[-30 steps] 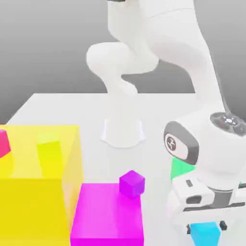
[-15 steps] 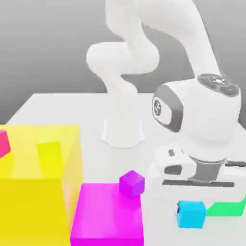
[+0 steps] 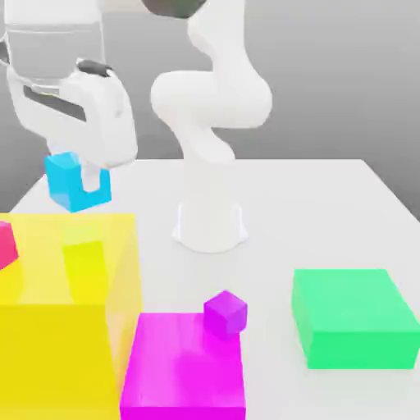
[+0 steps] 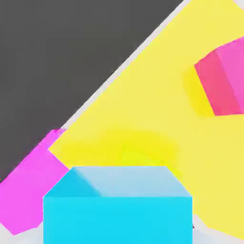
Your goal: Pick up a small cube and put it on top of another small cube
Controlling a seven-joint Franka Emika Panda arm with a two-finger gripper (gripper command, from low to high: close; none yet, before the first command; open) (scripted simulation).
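Note:
The small cube [image 3: 66, 177], bright cyan-blue, hangs in the air at the upper left of the exterior view, with my gripper [image 3: 80, 184] shut on it. It is held above the far edge of the large yellow block [image 3: 57, 328]. A small yellow-green cube [image 3: 86, 262] and a small pink cube [image 3: 5, 244] sit on that yellow block. In the hand view the cyan cube [image 4: 116, 202] is close, with the yellow block [image 4: 157, 86], the pink cube [image 4: 221, 83] and a faint yellow-green cube [image 4: 138, 155] beyond it.
A large magenta block [image 3: 184, 369] lies beside the yellow block, with a small purple cube [image 3: 225, 312] on its far corner. A large green block [image 3: 353, 318] sits at the exterior view's right. The white robot base [image 3: 209, 221] stands mid-table.
The arm has swung from the exterior view's lower right up to its upper left, carrying the cyan cube off the table. The green block is now uncovered.

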